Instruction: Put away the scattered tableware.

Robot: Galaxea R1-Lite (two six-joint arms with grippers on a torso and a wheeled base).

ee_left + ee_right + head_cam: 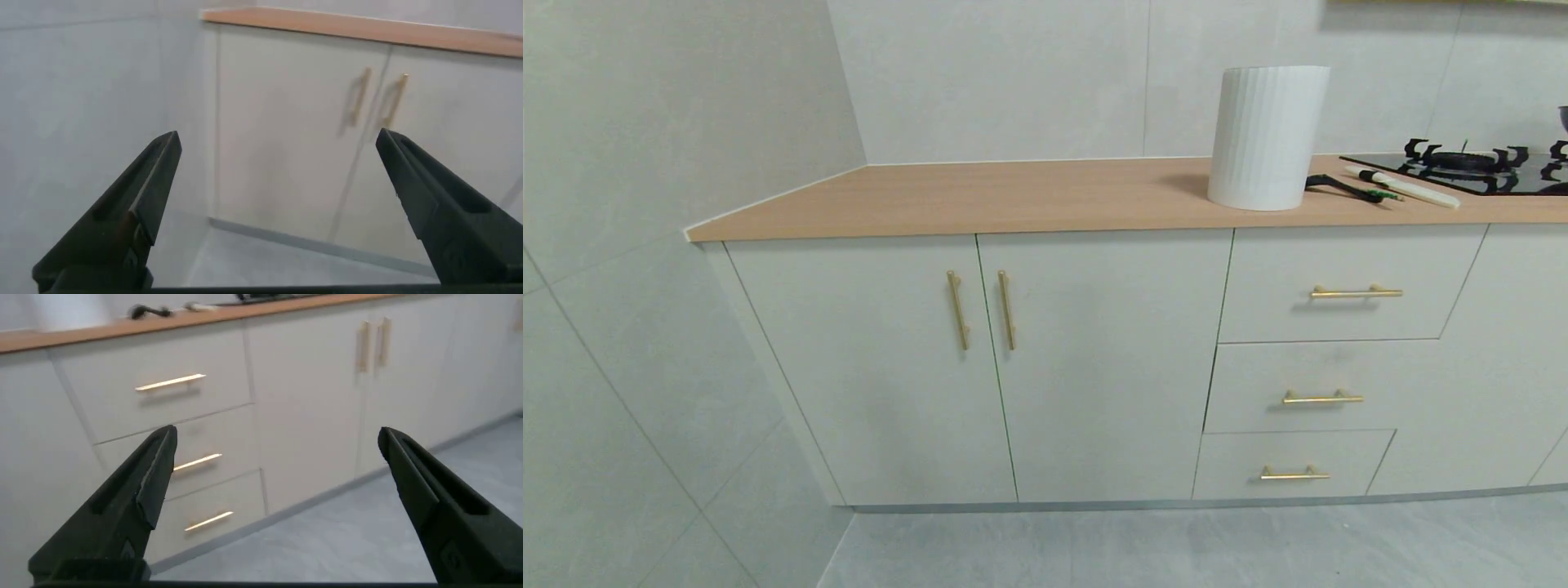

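The long light-brown wooden countertop point(1013, 196) carries the tall white ribbed cylindrical container point(1267, 137), which stands upright near the front edge of the counter. I take this container as the reference for all places.

Under the counter, below and to the left of the container, there is the pale grey cabinet with two doors point(1111, 367). Each door has one vertical gold bar handle, and the two handles are close together at the middle seam. Directly below the container is the stack of three pale grey drawers point(1339, 278), each with a horizontal gold bar handle.

To the right of the container, well apart from it, the black glass gas hob point(1462, 167) with black pan supports is set into the counter.

The left gripper point(276, 137) is wide open with nothing between its two dark fingers, and it faces the cabinet doors. The right gripper point(276, 434) is also spread wide and holds nothing, and it faces the drawers.

The scattered tableware lies on the counter between the container and the hob. The black-handled utensil with a green part point(1343, 189) is just beside the base of the container, on its right. The long cream-white utensil point(1405, 187) lies a little farther right, near the edge of the hob.
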